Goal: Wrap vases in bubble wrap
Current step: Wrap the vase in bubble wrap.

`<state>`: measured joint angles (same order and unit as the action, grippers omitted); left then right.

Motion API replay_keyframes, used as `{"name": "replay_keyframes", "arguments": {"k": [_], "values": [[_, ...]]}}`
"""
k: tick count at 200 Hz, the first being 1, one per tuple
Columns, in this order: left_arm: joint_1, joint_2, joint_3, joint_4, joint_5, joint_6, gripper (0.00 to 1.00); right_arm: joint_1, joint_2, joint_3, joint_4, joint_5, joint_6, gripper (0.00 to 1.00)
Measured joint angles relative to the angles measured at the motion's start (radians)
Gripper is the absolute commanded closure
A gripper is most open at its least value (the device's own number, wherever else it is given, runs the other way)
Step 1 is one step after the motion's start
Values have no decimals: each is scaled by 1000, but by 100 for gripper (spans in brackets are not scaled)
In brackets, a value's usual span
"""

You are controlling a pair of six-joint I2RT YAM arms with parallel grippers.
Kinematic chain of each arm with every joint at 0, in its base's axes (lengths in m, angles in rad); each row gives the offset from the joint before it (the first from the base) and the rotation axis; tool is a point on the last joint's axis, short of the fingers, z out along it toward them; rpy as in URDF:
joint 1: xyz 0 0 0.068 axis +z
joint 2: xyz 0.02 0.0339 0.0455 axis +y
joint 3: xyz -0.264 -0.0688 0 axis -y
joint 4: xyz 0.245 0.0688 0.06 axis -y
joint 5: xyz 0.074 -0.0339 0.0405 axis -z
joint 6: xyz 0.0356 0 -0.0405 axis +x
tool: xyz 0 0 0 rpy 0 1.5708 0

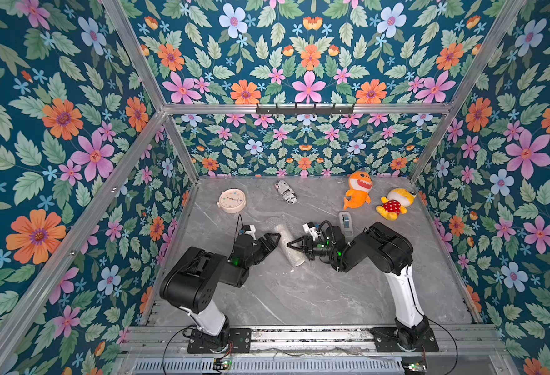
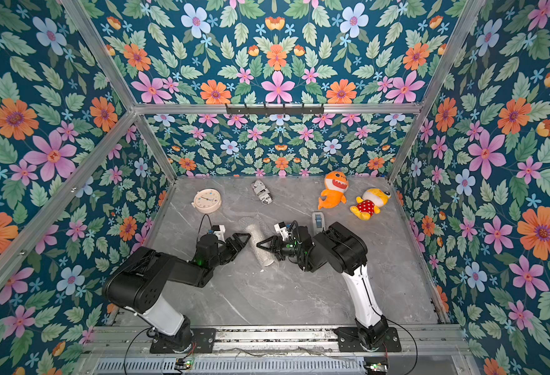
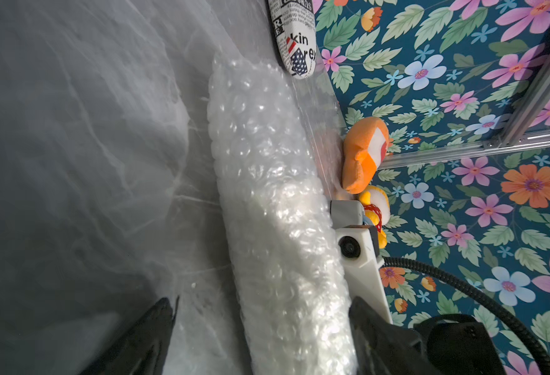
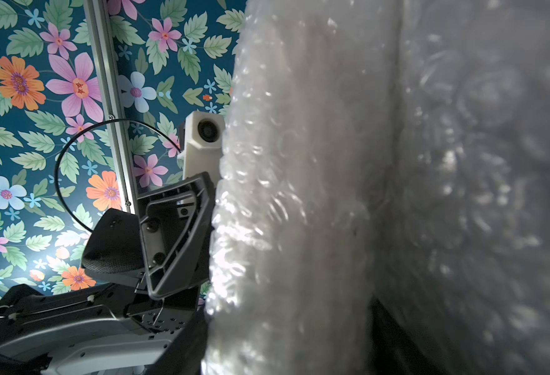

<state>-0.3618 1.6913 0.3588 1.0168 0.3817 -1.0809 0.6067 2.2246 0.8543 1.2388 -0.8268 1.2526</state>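
The bubble wrap [image 1: 283, 238] is rolled into a long tube and lies slantwise mid-table between both arms. A cream-white shape inside it, the vase [image 1: 299, 261], shows at the tube's near end; the rest of it is hidden by the wrap. My left gripper [image 1: 273, 239] is open and straddles the tube [image 3: 267, 194]. One finger [image 3: 364, 321] is against the wrap and the other stands clear of it. My right gripper [image 1: 291, 244] comes from the other side, and the wrapped tube [image 4: 299, 194] fills the space between its jaws.
At the back of the marble table [image 1: 299, 298] are a cream clock [image 1: 232, 200], a black-and-white printed cylinder [image 1: 286, 191], an orange plush shark [image 1: 358, 190] and a yellow plush [image 1: 395, 203]. A grey-white tape dispenser [image 1: 346, 224] lies just behind my right arm.
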Motion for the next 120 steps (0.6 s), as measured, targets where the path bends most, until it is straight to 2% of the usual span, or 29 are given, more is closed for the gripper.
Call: {"name": "replay_keyframes", "arguments": {"k": [41, 120], "values": [[-3, 166, 41, 222, 45, -94, 18, 0, 13, -11, 45, 0, 4, 50], [-51, 370, 103, 547, 49, -229, 12, -2, 67, 18, 148, -16, 59, 51]]}}
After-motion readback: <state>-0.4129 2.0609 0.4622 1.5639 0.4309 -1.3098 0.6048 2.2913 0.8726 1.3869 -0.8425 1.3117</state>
